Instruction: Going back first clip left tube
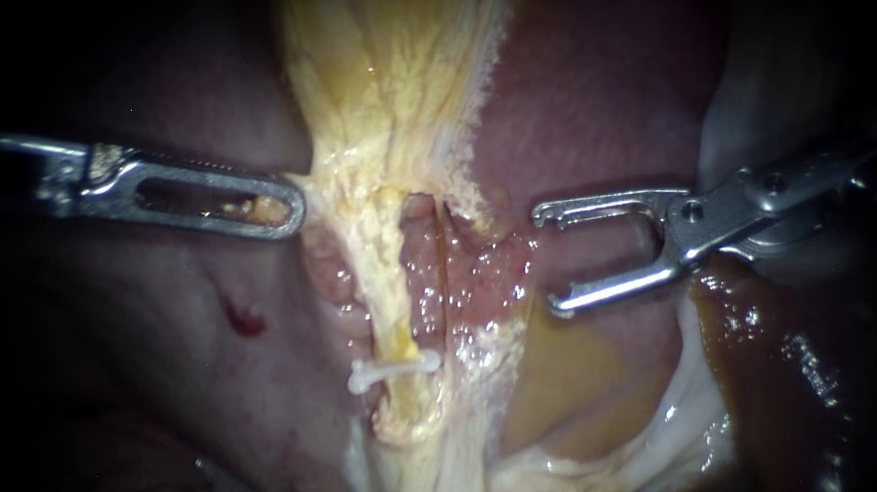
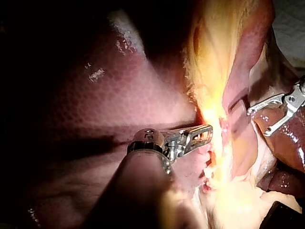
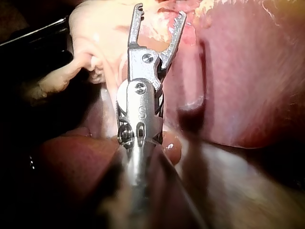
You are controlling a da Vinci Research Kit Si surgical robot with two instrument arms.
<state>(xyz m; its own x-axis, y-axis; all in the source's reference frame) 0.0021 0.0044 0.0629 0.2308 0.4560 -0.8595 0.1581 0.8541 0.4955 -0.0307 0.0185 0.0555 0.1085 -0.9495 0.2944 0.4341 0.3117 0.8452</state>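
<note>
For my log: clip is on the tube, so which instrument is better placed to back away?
Likely the right instrument: jaws open, empty, apart from the clip. The left instrument is shut on pale tissue.

White clip (image 1: 395, 370) across left tube (image 1: 394, 298)

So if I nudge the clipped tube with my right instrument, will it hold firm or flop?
Probably floppy: the tube is a thin pale strand, seemingly held straight only by the pull between the tissue above and below, with my left instrument's jaws shut on the pale yellow tissue. Likely slippery, since it glistens wet. The clip sits crosswise, so a push there might drag it. My right instrument is open.
</note>
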